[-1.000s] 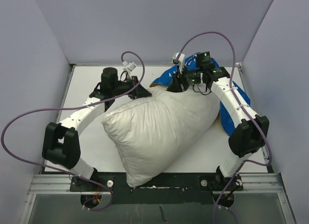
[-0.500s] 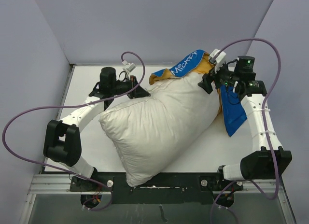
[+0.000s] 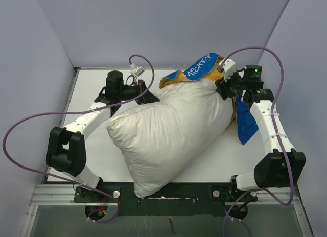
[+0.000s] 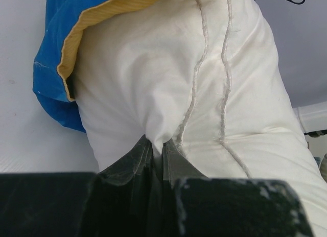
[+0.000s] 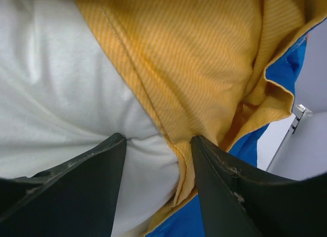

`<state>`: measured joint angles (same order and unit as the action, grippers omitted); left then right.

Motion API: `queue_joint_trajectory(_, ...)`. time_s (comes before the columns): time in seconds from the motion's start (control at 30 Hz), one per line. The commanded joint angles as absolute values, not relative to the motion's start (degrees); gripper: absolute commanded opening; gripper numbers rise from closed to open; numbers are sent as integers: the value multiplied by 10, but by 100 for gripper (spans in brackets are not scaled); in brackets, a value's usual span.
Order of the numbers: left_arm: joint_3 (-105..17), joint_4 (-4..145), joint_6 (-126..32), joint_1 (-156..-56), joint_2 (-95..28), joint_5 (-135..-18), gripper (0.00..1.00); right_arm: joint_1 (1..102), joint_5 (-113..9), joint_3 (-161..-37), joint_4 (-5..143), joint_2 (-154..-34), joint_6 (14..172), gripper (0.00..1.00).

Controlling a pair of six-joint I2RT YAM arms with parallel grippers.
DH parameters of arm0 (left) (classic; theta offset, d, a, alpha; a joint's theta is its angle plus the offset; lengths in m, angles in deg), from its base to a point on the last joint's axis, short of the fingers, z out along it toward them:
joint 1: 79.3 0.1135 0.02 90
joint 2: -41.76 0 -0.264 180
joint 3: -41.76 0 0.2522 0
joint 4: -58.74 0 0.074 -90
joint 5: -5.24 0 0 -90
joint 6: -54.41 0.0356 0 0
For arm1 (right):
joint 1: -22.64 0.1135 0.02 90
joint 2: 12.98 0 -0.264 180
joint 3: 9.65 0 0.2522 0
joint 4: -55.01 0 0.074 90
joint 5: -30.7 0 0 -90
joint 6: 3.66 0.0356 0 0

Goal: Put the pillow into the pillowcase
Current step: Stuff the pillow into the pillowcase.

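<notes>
The plump white pillow [image 3: 168, 129] lies slantwise across the table, its far end inside the mouth of the blue pillowcase [image 3: 202, 66]. The case's mustard lining [image 5: 194, 58] shows round the opening. My left gripper [image 3: 149, 97] is shut on a pinch of pillow cloth [image 4: 153, 68] at the far left corner, beside the case's hem [image 4: 66, 68]. My right gripper [image 3: 223, 89] is at the pillow's far right corner. Its jaws stand apart, with a bulge of pillow [image 5: 61, 84] and the yellow hem between the fingertips [image 5: 115, 142].
The rest of the pillowcase hangs as a blue flap [image 3: 246, 122] on the table [image 3: 92, 89] beside the right arm. Grey walls close in the back and both sides. The pillow's near corner reaches the arm bases [image 3: 153, 193].
The right arm swung from over the pillow's far end out to its right corner. The pillowcase came up over that end, lettering now showing. The right jaws stand about as wide as before. Left arm unmoved.
</notes>
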<state>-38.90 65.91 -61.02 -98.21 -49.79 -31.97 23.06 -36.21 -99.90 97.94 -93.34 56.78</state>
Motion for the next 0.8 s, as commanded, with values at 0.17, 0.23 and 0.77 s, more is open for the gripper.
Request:
queue_joint_trajectory(0.17, -409, 587, -605, -979, -469, -295, 0, 208, -421, -1005, 952, -923, 532, 48)
queue_joint_trajectory(0.23, -408, 584, -608, -980, -468, -294, 0, 205, -425, -1014, 956, -942, 531, 44)
queue_joint_trajectory(0.77, -470, 586, -627, -980, -497, -408, 0, 267, 76, -1127, 1122, -891, 494, 0)
